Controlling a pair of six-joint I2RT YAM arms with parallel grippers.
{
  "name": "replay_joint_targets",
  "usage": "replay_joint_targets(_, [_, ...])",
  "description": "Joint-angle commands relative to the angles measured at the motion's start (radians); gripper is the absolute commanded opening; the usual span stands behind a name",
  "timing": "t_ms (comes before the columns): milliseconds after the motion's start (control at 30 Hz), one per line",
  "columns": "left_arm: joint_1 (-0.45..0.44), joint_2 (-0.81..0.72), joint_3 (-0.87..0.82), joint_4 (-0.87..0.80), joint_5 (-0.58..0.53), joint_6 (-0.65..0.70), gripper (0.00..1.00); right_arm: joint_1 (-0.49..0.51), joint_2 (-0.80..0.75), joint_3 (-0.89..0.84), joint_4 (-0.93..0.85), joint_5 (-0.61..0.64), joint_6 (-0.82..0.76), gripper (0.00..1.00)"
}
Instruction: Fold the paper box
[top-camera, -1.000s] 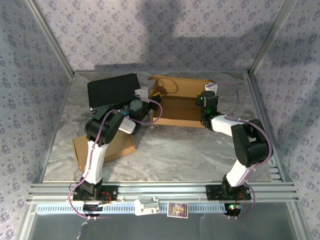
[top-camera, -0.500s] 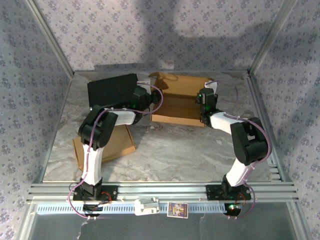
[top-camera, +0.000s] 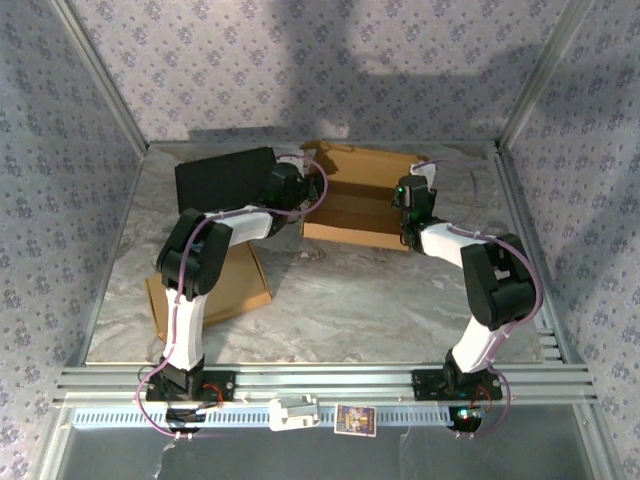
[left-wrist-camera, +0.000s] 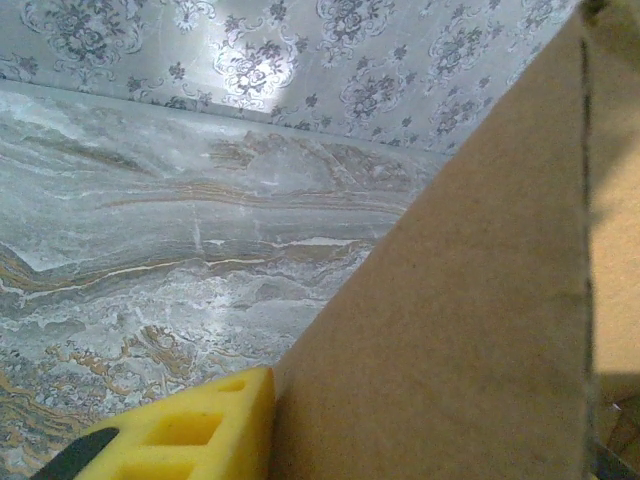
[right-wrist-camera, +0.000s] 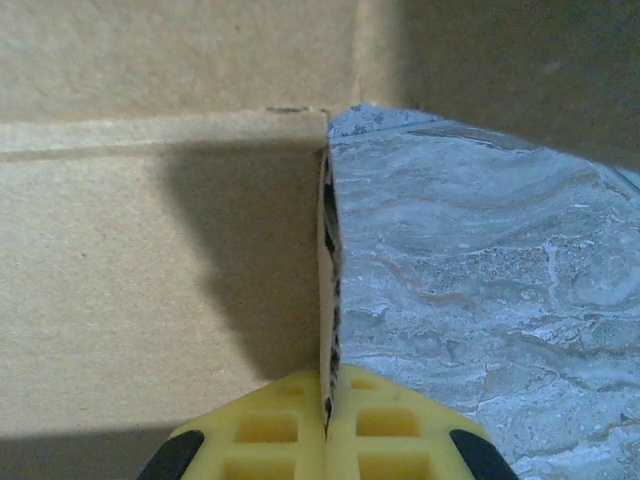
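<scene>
Box (top-camera: 350, 215) position: far centre of the table (top-camera: 380, 300), between my two pincers.
My right pincer (right-wrist-camera: 328, 385) is clamped tight on a cardboard edge at the box's right end. My left pincer (top-camera: 300, 185) sits at the left end with one yellow finger (left-wrist-camera: 190, 430) against a cardboard panel. I cannot tell whether it grips.
</scene>
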Motion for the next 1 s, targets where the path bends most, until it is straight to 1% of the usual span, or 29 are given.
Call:
replay_joint_targets(0, [-0.004,-0.045,0.061,-0.065,0.057,0.015,0.34,-0.003,-0.019,0.035,-0.089,-0.035,0.029,0.00])
replay_joint_targets(233, [0.003,-0.050,0.126,-0.166,0.058,0.050,0.33,-0.017,-0.020,0.050,-0.123,-0.058,0.041,0.00])
replay_joint_targets(467, [0.013,-0.032,0.213,-0.299,0.077,0.009,0.31,-0.035,-0.026,0.081,-0.171,-0.086,0.052,0.00])
replay_joint_targets(533, [0.017,-0.019,0.265,-0.387,0.090,0.003,0.31,-0.036,-0.026,0.093,-0.183,-0.089,0.043,0.00])
replay_joint_targets(600, [0.016,-0.014,0.298,-0.438,0.093,0.012,0.31,-0.036,-0.025,0.101,-0.189,-0.089,0.040,0.00])
replay_joint_targets(700, [0.020,-0.011,0.312,-0.466,0.096,0.011,0.30,-0.036,-0.019,0.110,-0.192,-0.097,0.044,0.00])
replay_joint_targets(900, [0.031,0.015,0.388,-0.586,0.100,-0.018,0.27,-0.030,-0.009,0.118,-0.192,-0.091,0.048,0.00])
replay_joint_targets(967, [0.027,0.024,0.401,-0.597,0.105,-0.028,0.27,-0.027,-0.006,0.121,-0.192,-0.090,0.050,0.00])
